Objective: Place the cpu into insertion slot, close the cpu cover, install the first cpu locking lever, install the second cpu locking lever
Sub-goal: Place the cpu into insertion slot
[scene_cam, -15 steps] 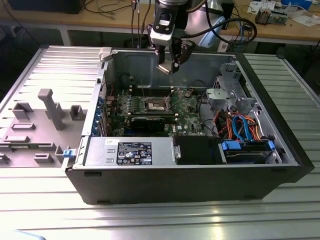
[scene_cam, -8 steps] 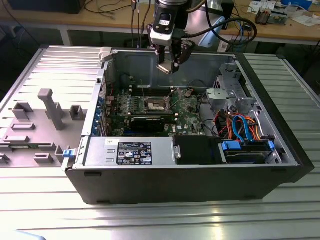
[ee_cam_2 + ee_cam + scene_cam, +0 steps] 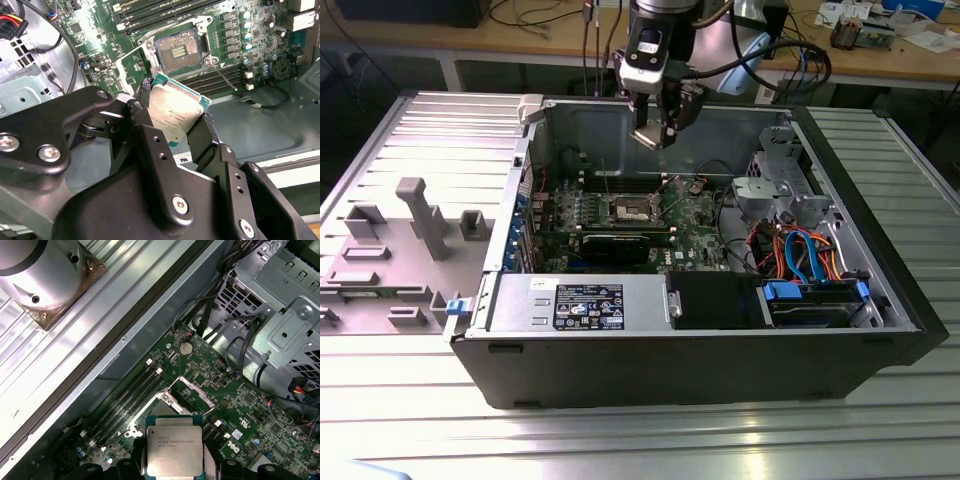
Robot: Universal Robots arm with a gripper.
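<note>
Tool (image 3: 655, 132) clenched on the cpu (image 3: 176, 112), fingers (image 3: 150, 145) pinching two opposite edges, metal top facing the second wrist view. We note the chip hangs in air, well apart from the green motherboard (image 3: 695, 215). The insertion slot (image 3: 178, 50) lies open and bare below, its cpu cover (image 3: 197, 390) standing raised beside it. In the exterior view the slot sits beneath the tool and a little toward the exterior view's left, inside the computer case (image 3: 670, 370) on the bench (image 3: 620, 440). We judge the chip not yet seated.
</note>
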